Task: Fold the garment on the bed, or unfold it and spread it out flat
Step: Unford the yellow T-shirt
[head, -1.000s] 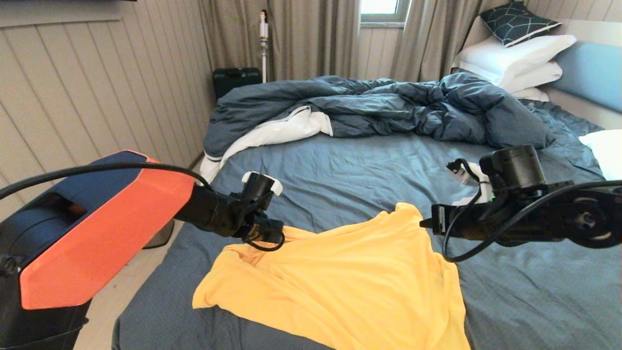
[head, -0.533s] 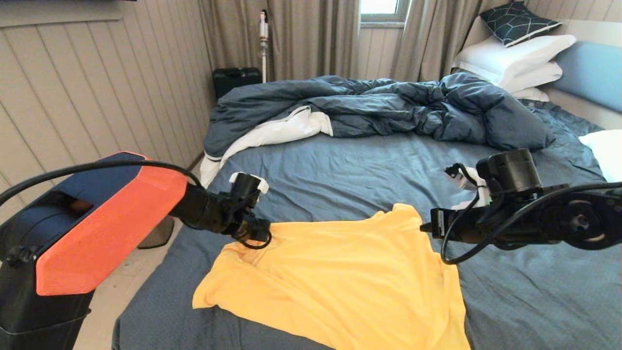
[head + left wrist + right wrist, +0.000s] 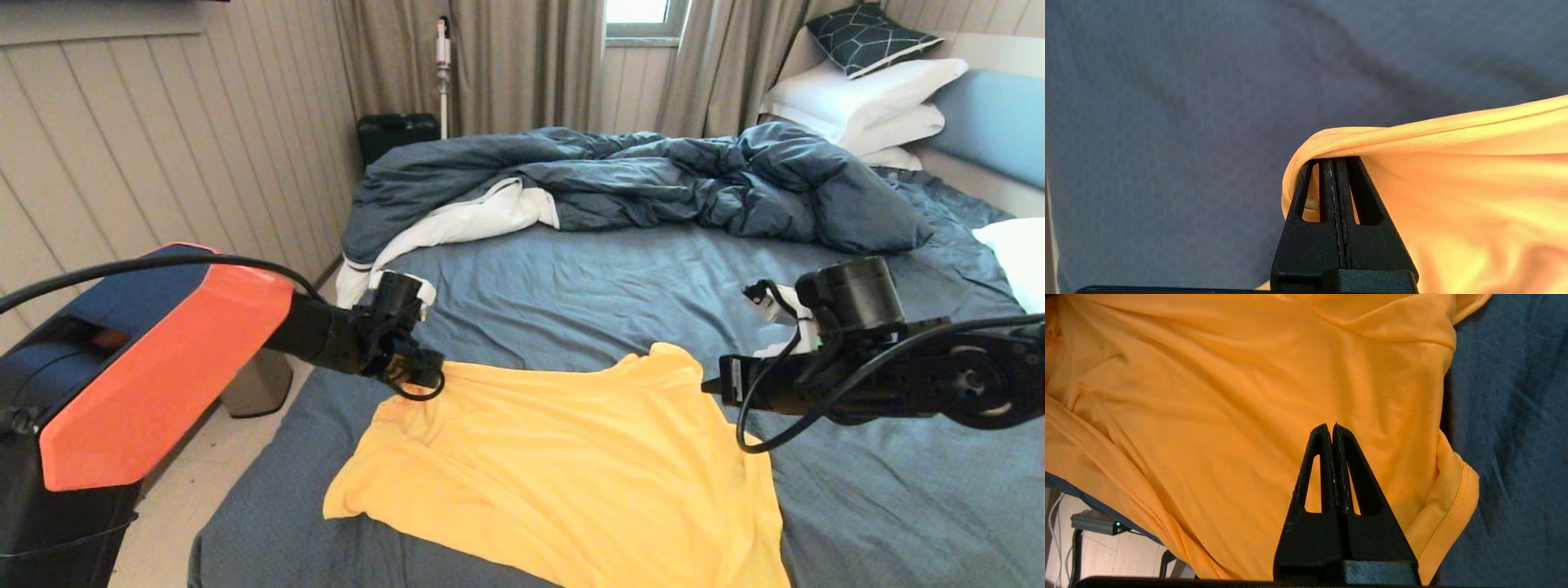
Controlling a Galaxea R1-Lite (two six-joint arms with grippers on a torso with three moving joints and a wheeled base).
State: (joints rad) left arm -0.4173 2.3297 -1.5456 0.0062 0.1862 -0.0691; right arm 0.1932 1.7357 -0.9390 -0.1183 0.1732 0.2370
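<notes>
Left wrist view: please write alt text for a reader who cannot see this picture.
The left pincer, shut, pinches a fold of the yellow-orange T-shirt, whose fabric wraps over the black fingertips and stretches away to one side. Behind it lies the wrinkled slate-blue sheet of the bed.

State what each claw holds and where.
Left claw pinches the yellow T-shirt at a far edge fold; right claw is shut above it, holding nothing.
</notes>
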